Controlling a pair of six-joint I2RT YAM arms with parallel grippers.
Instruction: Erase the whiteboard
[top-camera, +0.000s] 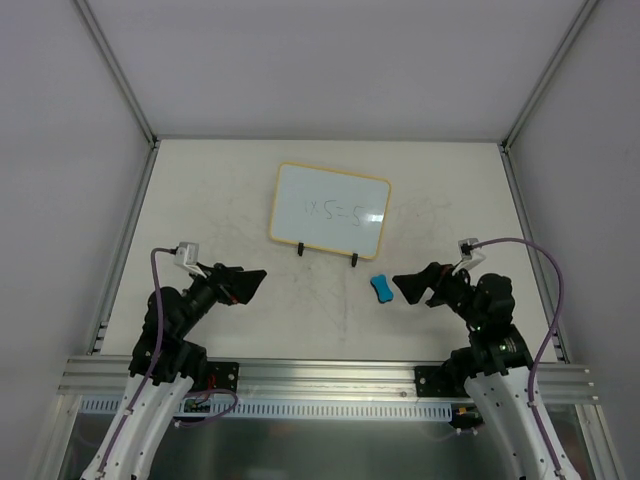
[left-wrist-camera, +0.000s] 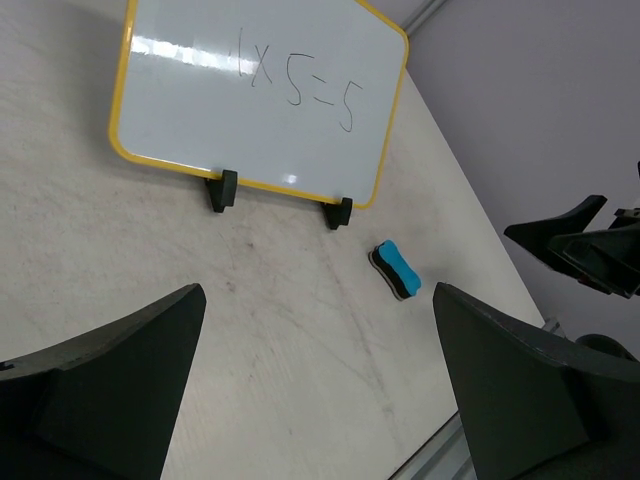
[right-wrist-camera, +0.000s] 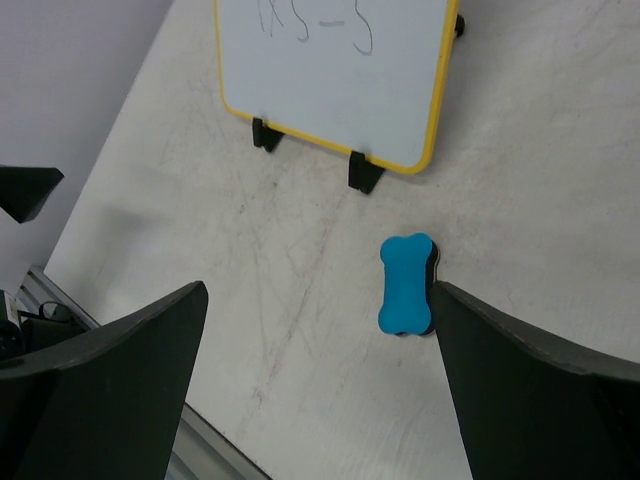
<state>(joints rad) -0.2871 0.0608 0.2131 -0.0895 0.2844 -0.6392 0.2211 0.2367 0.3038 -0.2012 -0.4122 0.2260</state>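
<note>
Near the yellow-framed whiteboard (top-camera: 330, 208) lies a bone-shaped blue eraser (top-camera: 381, 289).

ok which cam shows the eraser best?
Right wrist: the eraser is large, sharp, its whole blue top in view. Left wrist shows it smaller, at an angle; top external shows only a small blue spot.

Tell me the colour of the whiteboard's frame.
The frame is yellow-orange, and it shows best in the left wrist view.
</note>
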